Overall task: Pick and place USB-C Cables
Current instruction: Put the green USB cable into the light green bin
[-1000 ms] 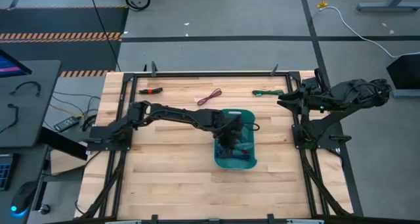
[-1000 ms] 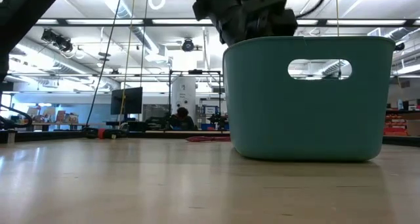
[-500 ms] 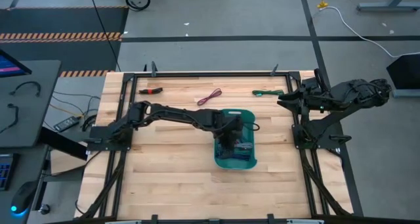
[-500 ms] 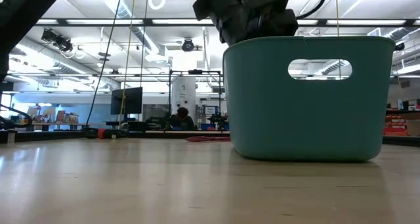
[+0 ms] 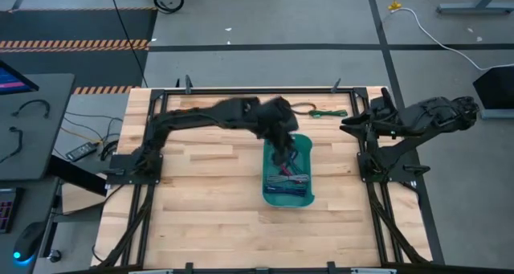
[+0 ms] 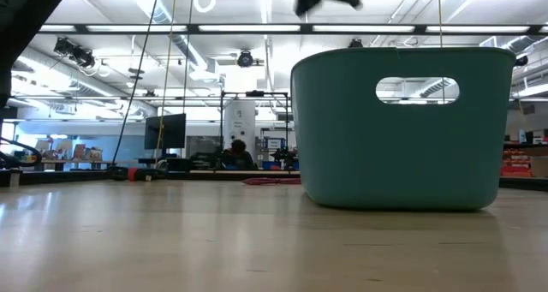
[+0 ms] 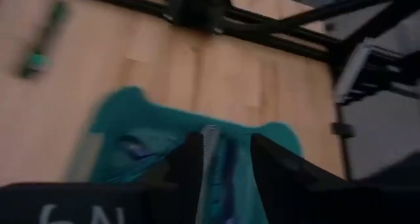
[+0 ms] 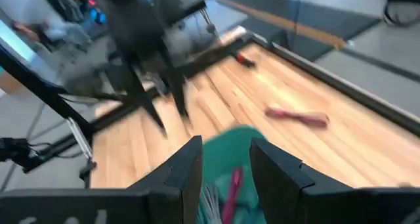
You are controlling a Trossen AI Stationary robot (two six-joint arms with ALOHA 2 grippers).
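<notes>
The teal bin (image 5: 299, 195) (image 6: 402, 129) stands at the table's middle and holds several coiled cables (image 5: 291, 177). My left gripper (image 5: 281, 152) (image 7: 226, 145) hangs open above the bin's far part, with nothing between its fingers. A green cable (image 5: 326, 112) (image 7: 41, 43) lies flat on the table near the far edge. In the right wrist view a magenta cable (image 8: 296, 117) and a red cable (image 8: 245, 60) also lie on the table; the left arm hides both in the high view. My right gripper (image 5: 351, 123) (image 8: 226, 148) waits open at the table's right edge.
A black metal frame (image 5: 241, 90) runs along the table's far edge and both sides. Bare wood (image 5: 201, 194) lies left of and in front of the bin. A person (image 6: 236, 153) sits far off in the room behind the table.
My left gripper has risen out of the bin and swung toward the table's far edge, moving fast. The arm now stands high over the far part of the table and covers the magenta and red cables in the high view. The bin has stayed where it was.
</notes>
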